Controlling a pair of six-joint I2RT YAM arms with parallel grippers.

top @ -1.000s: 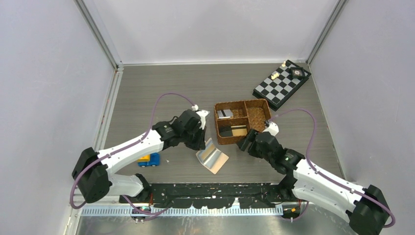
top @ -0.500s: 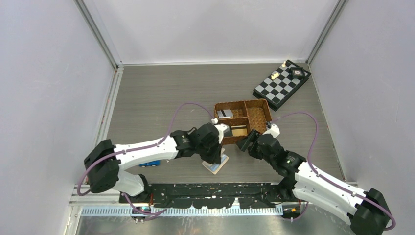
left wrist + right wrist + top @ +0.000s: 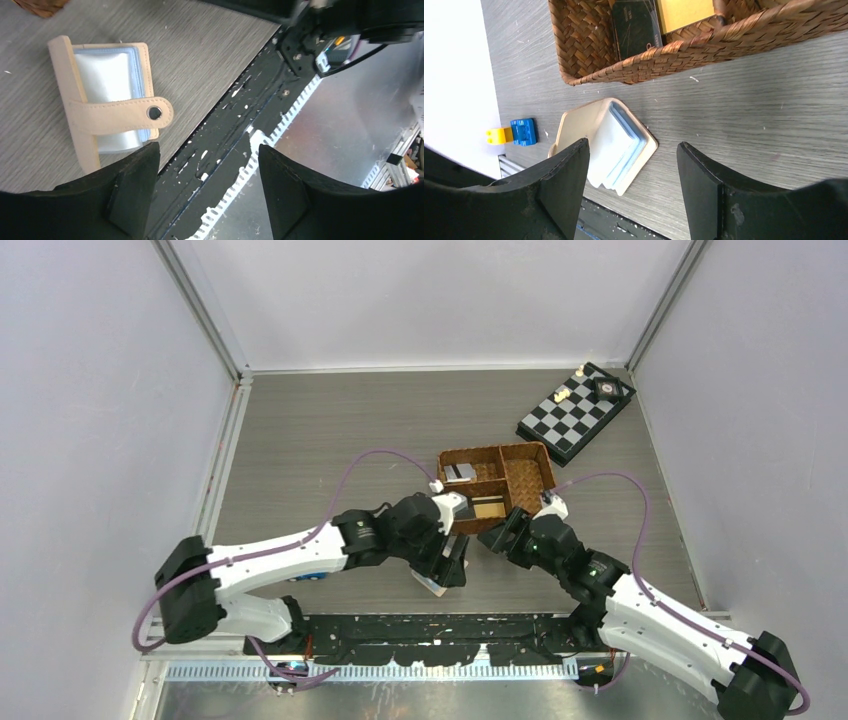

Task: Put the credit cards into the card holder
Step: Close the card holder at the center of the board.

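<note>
The grey wood-grain table (image 3: pixel 330 430) carries everything. Just beside the left gripper (image 3: pixel 207 172), past one of its fingers, the beige card holder (image 3: pixel 100 117) lies flat on the boards with its snap strap across the pale sleeves. The black rail (image 3: pixel 220 145) edging the table runs under that gripper. Ahead of the right gripper (image 3: pixel 631 160) the holder's blue-grey pockets fan out. The brown woven basket (image 3: pixel 664 55) stands just beyond the holder, not touching it. A blue and yellow toy block (image 3: pixel 516 132) sits off to the holder's side. A chessboard (image 3: pixel 577 412) lies well beyond both grippers.
</note>
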